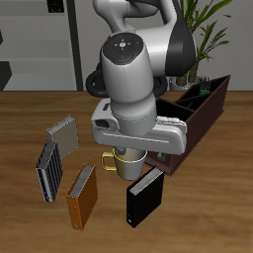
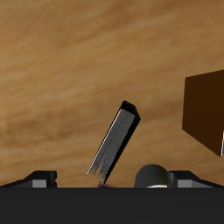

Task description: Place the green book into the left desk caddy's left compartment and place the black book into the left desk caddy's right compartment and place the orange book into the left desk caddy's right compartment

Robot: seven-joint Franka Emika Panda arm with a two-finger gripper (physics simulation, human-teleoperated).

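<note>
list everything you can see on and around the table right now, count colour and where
black book: 1, black cover with white page edges, standing near the table's front edge, in front of the mug
orange book: 1, brownish orange, standing near the front edge beside the black book
striped book: 1, grey and black stripes, behind the orange book
grey book: 1, small, grey, farther back than the striped book
mug: 1, light grey with a yellow handle, mid table, partly hidden under the gripper
desk caddy: 1, dark maroon brown, toward the table's back; something green in the back of it
plant: 1, green leaves, behind the caddy
table: 1, wood brown
robot arm: 1, grey and white, over mid table
gripper: 1, above the mug; fingers hidden
</note>
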